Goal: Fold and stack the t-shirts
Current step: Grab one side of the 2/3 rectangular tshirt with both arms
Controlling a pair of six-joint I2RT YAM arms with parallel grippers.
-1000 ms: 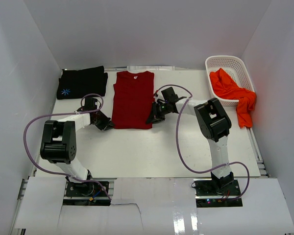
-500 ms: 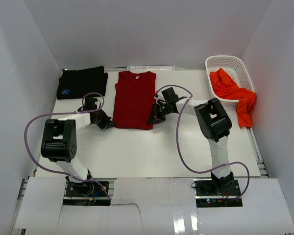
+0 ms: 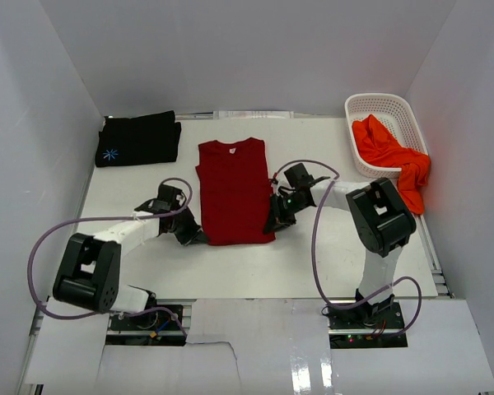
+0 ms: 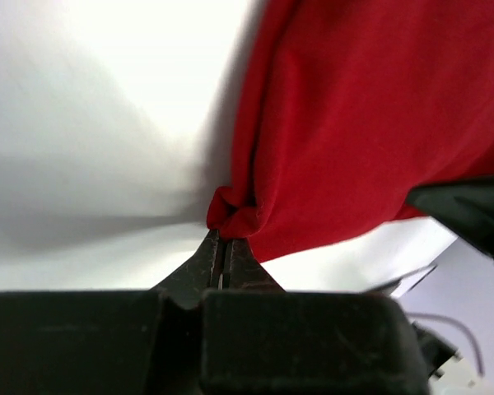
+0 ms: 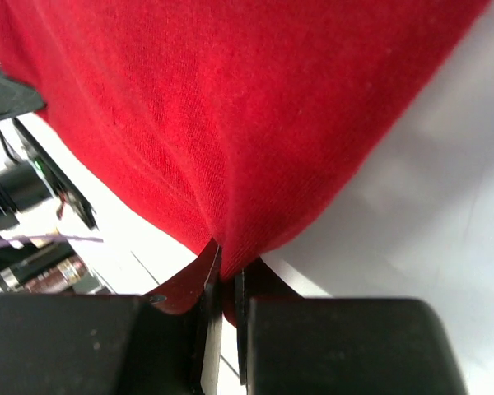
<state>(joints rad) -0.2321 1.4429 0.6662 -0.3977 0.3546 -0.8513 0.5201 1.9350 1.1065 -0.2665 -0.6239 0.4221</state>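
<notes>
Jaws L+R pinch dark red t-shirt [image 3: 233,191] hem corners, arms [image 3: 140,229] low.

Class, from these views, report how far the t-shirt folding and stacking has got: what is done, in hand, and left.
Done: the black t-shirt lies folded at the far left. In hand: the dark red t-shirt lies flat; the left gripper and right gripper, jaws shut, pinch its near corners. Left: finishing that fold, stacking, and the orange-red t-shirt draped over the white basket.
</notes>
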